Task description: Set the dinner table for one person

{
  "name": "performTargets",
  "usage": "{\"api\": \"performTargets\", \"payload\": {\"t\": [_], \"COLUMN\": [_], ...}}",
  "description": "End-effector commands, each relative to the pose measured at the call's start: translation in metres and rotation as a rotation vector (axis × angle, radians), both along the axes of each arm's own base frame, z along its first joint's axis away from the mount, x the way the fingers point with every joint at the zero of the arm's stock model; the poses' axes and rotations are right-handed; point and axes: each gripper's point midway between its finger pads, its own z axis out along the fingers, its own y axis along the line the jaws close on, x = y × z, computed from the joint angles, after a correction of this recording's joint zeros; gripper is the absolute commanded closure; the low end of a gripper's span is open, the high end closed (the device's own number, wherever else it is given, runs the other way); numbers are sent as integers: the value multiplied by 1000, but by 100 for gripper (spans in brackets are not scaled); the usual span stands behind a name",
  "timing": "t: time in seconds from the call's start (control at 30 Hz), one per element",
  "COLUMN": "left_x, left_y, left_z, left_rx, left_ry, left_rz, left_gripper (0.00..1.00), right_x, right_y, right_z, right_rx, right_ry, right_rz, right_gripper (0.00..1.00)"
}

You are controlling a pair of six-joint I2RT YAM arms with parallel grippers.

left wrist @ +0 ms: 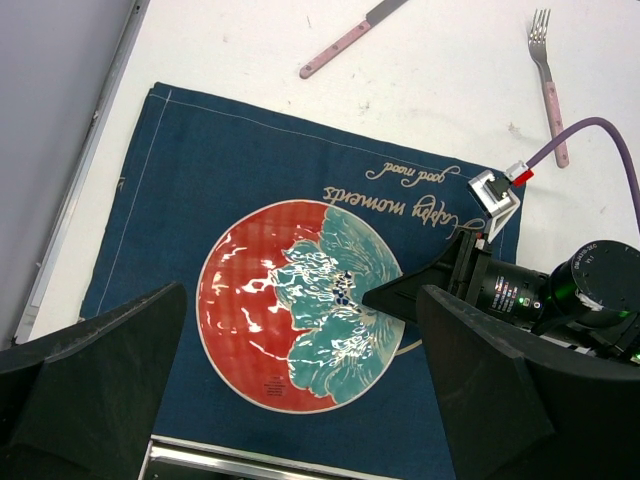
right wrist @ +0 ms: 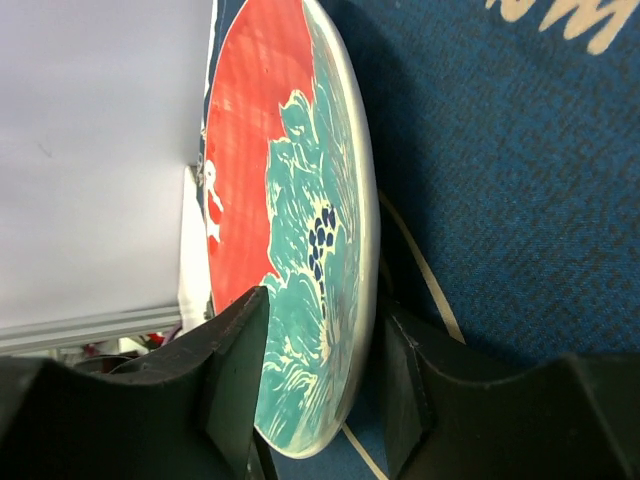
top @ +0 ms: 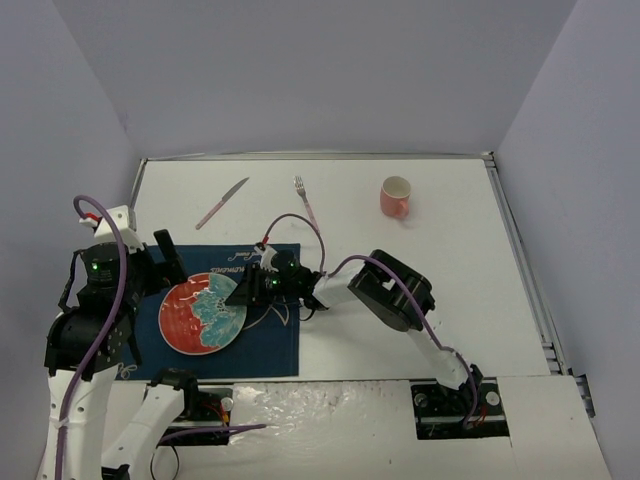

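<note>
A red and teal plate (top: pixel 203 312) lies on the navy placemat (top: pixel 272 342) at the near left of the white dinner table (top: pixel 450 280). My right gripper (top: pixel 242 294) reaches in from the right. Its jaws straddle the plate's right rim, one finger over the teal part and one under it. In the right wrist view the rim (right wrist: pixel 365 200) sits against the lower finger, with a gap to the upper one, so the gripper (right wrist: pixel 320 310) is open. My left gripper (left wrist: pixel 300 290) hangs wide open and empty above the plate (left wrist: pixel 270 300).
A pink-handled knife (top: pixel 222 203) and a pink-handled fork (top: pixel 304 200) lie on the table beyond the placemat. A pink cup (top: pixel 396 196) stands at the back right. The right arm's purple cable arcs over the mat's far right corner.
</note>
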Motion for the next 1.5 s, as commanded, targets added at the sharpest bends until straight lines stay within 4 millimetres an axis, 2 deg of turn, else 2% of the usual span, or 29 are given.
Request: {"api": "performTargets", "payload": {"t": [0.0, 0.3, 0.57, 0.67, 0.77, 0.93, 1.0, 1.1, 1.23, 1.3, 1.47], "left_x": [9, 10, 12, 13, 15, 19, 22, 28, 39, 45, 56], "left_y": [1, 1, 2, 2, 2, 1, -1, -3, -6, -9, -14], "left_z": [10, 9, 4, 2, -1, -9, -13, -20, -28, -34, -46], "left_rx": [-5, -1, 2, 4, 5, 1, -4, -6, -15, -25, -36], "left_ry": [-48, -43, -31, -26, -18, 4, 13, 35, 42, 47, 66], "left_rz": [7, 9, 13, 16, 16, 16, 11, 7, 2, -4, -23], "left_gripper": [3, 3, 3, 3, 3, 3, 3, 3, 3, 3, 3], "right_x": [14, 23, 40, 49, 61, 79, 91, 110, 140, 149, 173], "right_y": [10, 3, -15, -25, -40, -74, -95, -139, -209, -243, -328], "right_z": [58, 52, 55, 58, 70, 91, 98, 110, 128, 135, 140], "right_rx": [65, -25, -154, -214, -258, -306, -331, -368, -473, -546, -669], "right_ry": [-145, -196, -301, -361, -424, -500, -525, -548, -617, -658, -660], "right_rz": [-9, -48, -118, -149, -199, -275, -316, -386, -497, -546, -663], "right_gripper": [54, 45, 37, 32, 27, 22, 21, 20, 19, 19, 19]}}
